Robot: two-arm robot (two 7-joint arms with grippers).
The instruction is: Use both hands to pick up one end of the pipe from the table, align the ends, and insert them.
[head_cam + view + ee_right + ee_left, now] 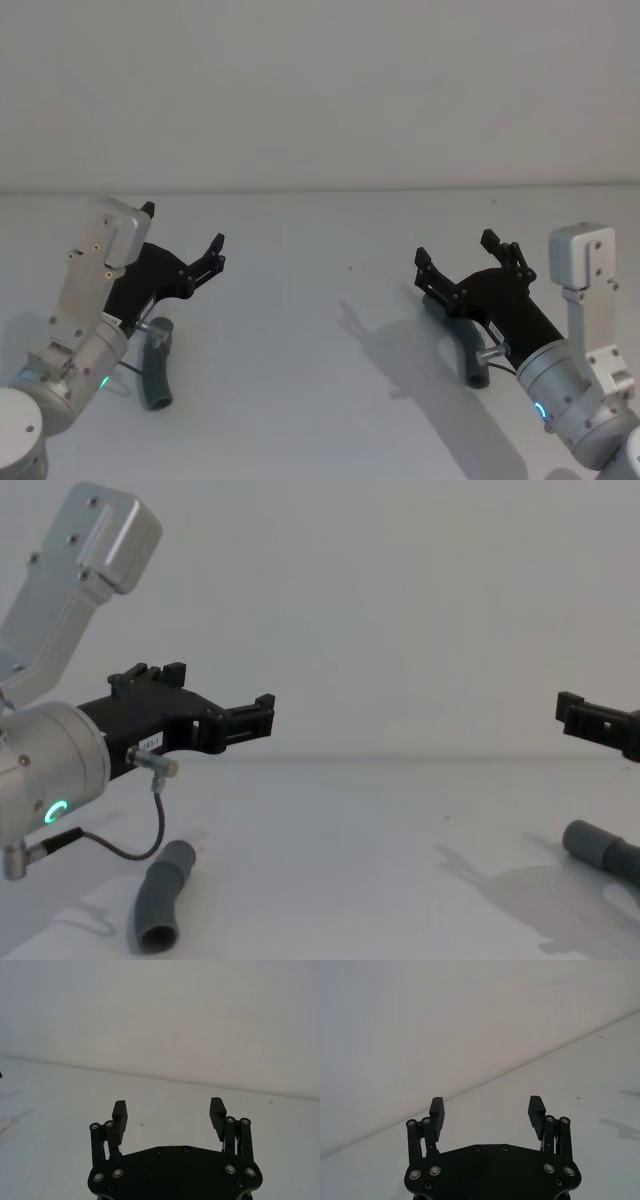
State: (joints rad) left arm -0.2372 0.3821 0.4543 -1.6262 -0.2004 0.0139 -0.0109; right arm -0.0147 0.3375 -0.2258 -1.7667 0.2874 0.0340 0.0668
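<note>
My left tool (182, 228) hangs above the left side of the desk (320, 300), pointing toward the far wall (320, 90). Its jaws are spread wide and there is nothing between them. From the left wrist camera, the two ridged fingertips (536, 1106) stand well apart, with bare desk and wall beyond them. In the chest view the left tool (215, 695) is clearly off the surface, and a green light ring (55, 810) glows on its silver wrist.

My right tool (456, 248) is raised the same way over the right side of the desk, jaws also spread wide and holding nothing. The right wrist camera shows its fingertips (217, 1107) well apart over bare desk.

The pipe lies flat on the desk, and I can see two grey stretches of it. The left end (155, 372) is a short curved grey piece on the near side of my left tool, partly under that wrist. In the chest view its hollow mouth (155, 938) faces the near edge. The right end (476, 365) lies under and just near of my right tool, partly hidden by it. In the chest view its smooth grey cuff (592, 842) points left. I cannot tell whether the two stretches are joined. Neither tool touches the pipe.
</note>
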